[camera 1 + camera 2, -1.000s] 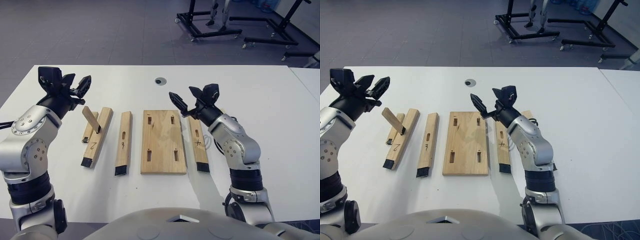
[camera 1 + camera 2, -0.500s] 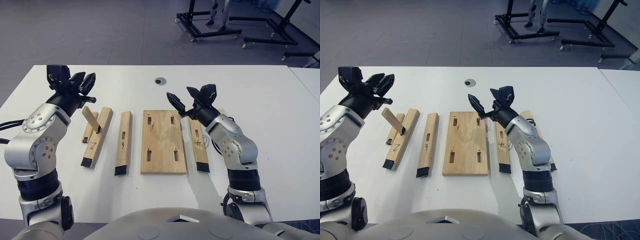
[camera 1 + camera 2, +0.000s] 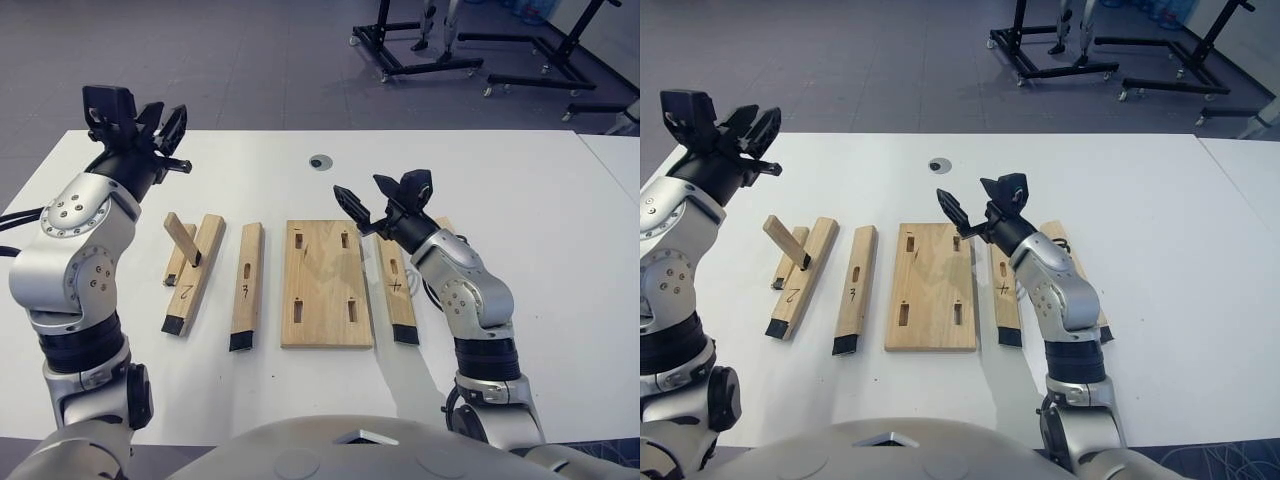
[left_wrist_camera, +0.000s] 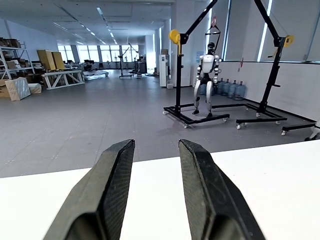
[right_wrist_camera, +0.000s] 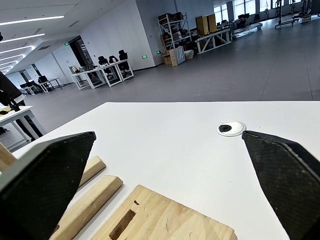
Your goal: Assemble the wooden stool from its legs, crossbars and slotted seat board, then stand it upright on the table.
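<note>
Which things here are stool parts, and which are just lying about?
Job: slotted seat board; legs lying either side of it; crossbar tilted up from a left-hand leg.
Not the job: table grommet; wheeled stands on the floor behind.

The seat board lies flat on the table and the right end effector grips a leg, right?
No: the right end effector is open and empty, as the left eye view shows. The seat board does lie flat on the table.
</note>
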Robot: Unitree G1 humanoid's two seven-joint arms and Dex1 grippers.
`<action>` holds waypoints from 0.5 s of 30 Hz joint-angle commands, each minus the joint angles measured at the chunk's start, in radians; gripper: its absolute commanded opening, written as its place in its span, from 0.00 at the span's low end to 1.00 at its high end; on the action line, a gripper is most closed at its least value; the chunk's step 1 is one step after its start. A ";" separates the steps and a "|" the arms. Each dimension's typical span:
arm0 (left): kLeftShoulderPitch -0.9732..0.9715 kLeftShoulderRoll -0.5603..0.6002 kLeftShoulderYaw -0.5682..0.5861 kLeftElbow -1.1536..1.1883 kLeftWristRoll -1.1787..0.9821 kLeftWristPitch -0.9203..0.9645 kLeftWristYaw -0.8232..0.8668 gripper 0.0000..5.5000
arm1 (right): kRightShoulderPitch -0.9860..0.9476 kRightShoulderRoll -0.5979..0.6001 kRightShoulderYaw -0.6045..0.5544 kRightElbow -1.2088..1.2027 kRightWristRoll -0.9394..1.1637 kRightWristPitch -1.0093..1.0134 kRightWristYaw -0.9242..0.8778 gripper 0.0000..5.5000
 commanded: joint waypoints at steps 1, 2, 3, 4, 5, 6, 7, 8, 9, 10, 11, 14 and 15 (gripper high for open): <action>0.066 -0.041 -0.015 0.022 0.024 -0.038 0.004 0.30 | -0.009 -0.021 -0.001 -0.013 0.005 0.025 0.012 0.98; 0.092 -0.059 -0.026 0.041 0.035 -0.062 0.002 0.30 | -0.010 -0.025 0.000 -0.014 0.007 0.031 0.015 0.98; 0.118 -0.073 -0.038 0.061 0.050 -0.087 0.002 0.30 | -0.012 -0.029 0.000 -0.015 0.008 0.036 0.018 0.98; 0.144 -0.087 -0.048 0.083 0.060 -0.114 -0.003 0.30 | -0.012 -0.033 0.001 -0.016 0.010 0.042 0.022 0.98; 0.176 -0.099 -0.072 0.147 0.089 -0.166 -0.018 0.30 | -0.013 -0.036 0.000 -0.018 0.012 0.049 0.024 0.98; 0.203 -0.115 -0.086 0.204 0.102 -0.207 -0.034 0.30 | -0.014 -0.039 0.000 -0.018 0.013 0.054 0.026 0.98; 0.236 -0.125 -0.111 0.277 0.135 -0.263 -0.046 0.30 | -0.014 -0.042 0.000 -0.018 0.016 0.059 0.029 0.98; 0.264 -0.133 -0.135 0.329 0.158 -0.313 -0.063 0.30 | -0.016 -0.045 0.001 -0.017 0.017 0.063 0.031 0.98; 0.279 -0.147 -0.142 0.362 0.165 -0.346 -0.068 0.30 | -0.017 -0.048 0.001 -0.017 0.020 0.067 0.033 0.98; 0.279 -0.161 -0.140 0.378 0.164 -0.368 -0.068 0.30 | -0.019 -0.050 0.001 -0.017 0.021 0.070 0.036 0.98; 0.259 -0.170 -0.132 0.369 0.154 -0.374 -0.067 0.30 | -0.022 -0.049 -0.001 -0.019 0.022 0.073 0.035 0.98; 0.155 -0.163 -0.084 0.265 0.098 -0.313 -0.039 0.30 | -0.032 -0.045 -0.002 -0.026 0.024 0.081 0.033 0.98; 0.103 -0.151 -0.064 0.220 0.071 -0.276 -0.028 0.30 | -0.031 -0.045 -0.004 -0.029 0.024 0.082 0.030 0.98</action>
